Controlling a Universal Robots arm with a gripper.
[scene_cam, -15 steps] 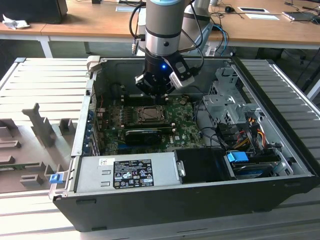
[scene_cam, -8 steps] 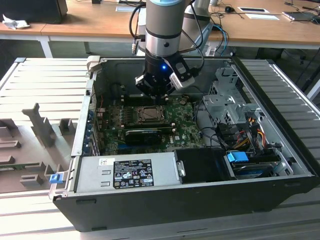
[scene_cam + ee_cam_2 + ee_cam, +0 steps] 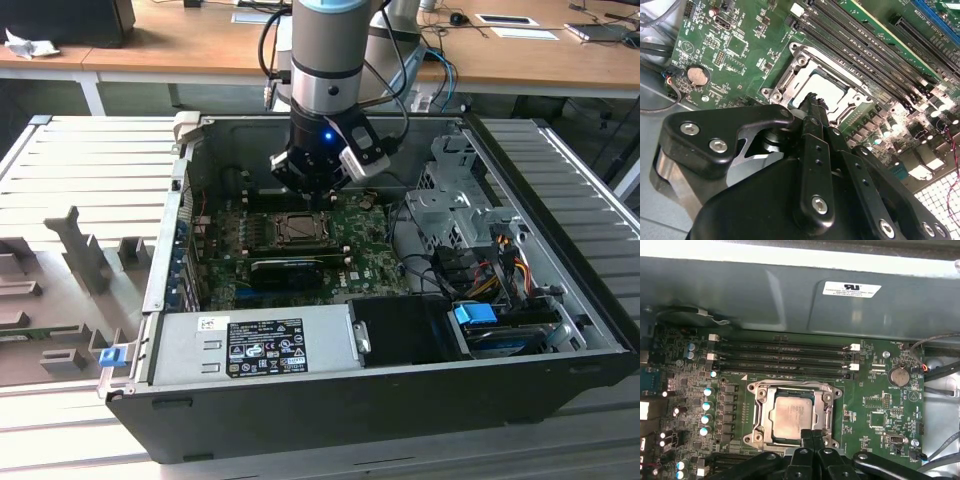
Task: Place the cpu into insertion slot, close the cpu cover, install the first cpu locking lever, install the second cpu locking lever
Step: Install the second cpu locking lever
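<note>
While the pincer [image 3: 812,437] hangs pressed together, holding nothing, over the cpu [image 3: 792,414], a bump could scratch it.

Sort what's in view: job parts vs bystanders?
Job:
cpu, seated in the insertion slot
cpu cover, down around the chip
gripper, fingers together at the socket edge

Bystanders:
memory slots
coin cell battery
power supply
drive cage
blue capacitors
</note>
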